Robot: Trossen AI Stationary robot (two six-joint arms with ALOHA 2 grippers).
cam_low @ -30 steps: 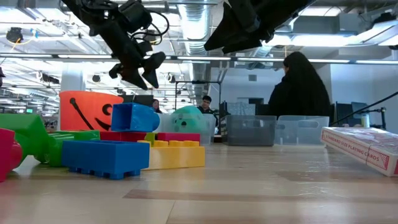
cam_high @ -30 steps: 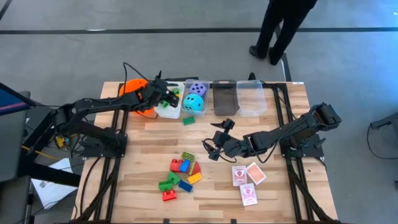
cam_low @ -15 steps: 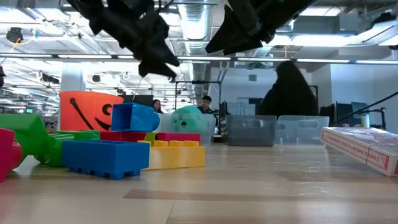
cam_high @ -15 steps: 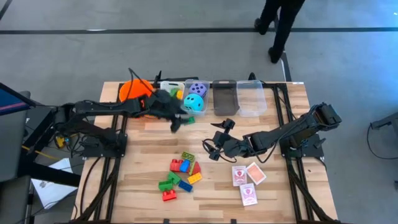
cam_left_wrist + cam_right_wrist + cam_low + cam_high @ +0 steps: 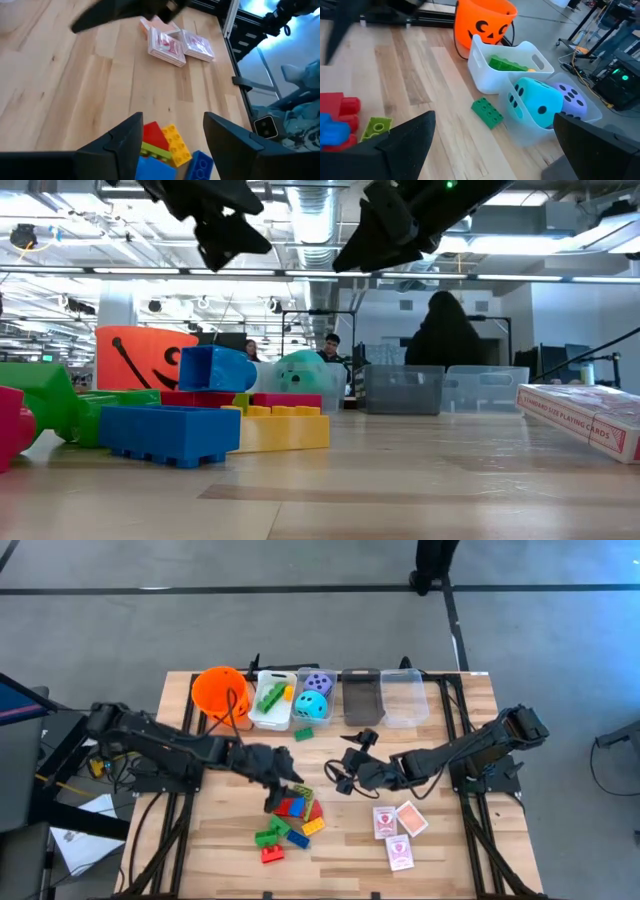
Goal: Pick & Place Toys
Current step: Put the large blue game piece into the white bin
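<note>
The pile of building bricks (image 5: 290,822) sat at six o'clock on the tabletop (image 5: 230,840), nearest the front edge: a red brick (image 5: 271,854) at the very front, a green brick (image 5: 267,837) just behind it, then blue, yellow and more red ones packed together. Over at four o'clock lay the three red-and-white playing cards (image 5: 398,830), close together. Right above the back of the pile hovered the left gripper (image 5: 283,795), its fingers (image 5: 122,142) parted with nothing between them; red, yellow, green and blue bricks showed through the gap. Just past centre, at about three o'clock, waited the right gripper (image 5: 343,772), fingers (image 5: 402,137) spread wide and empty, off the wood. Further back, one lone green brick (image 5: 303,733) lay on the bare wood just in front of the bins. Along the far edge, from eleven to one o'clock: an orange bucket (image 5: 219,690), a white bin (image 5: 270,700) holding a green brick, a clear bin (image 5: 313,697) with the teal die (image 5: 311,707) and the purple die (image 5: 320,683), then a dark bin (image 5: 361,697) and another clear bin (image 5: 403,697).
</note>
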